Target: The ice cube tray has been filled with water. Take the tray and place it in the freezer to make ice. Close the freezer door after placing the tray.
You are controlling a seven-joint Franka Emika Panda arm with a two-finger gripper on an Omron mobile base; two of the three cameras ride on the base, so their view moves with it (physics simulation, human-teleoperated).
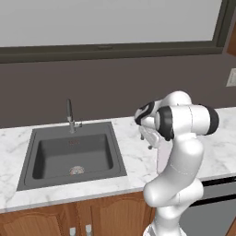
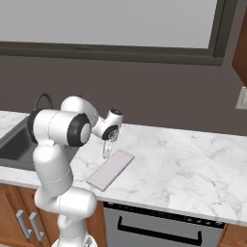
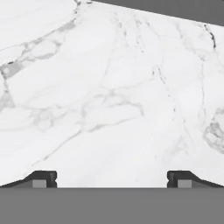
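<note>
The ice cube tray (image 2: 111,170), a thin pale pinkish slab, lies flat on the marble counter (image 2: 188,164) just right of the sink, running diagonally towards the front edge. My gripper (image 2: 106,151) points down beside the tray's far end, on the sink side, and stands a little above the counter. In the left base view the gripper (image 1: 148,138) sits in front of the arm's elbow, and the arm hides the tray. In the hand view the gripper (image 3: 112,180) is open, its fingertips (image 3: 43,178) wide apart over bare marble with nothing between them. The freezer and its door are out of view.
A dark sink basin (image 1: 32,161) with a faucet (image 1: 70,116) is set in the counter to the left. A dishwasher front (image 2: 159,223) sits under the counter. A dark wall and a window frame rise behind. An outlet (image 2: 242,98) is at the far right.
</note>
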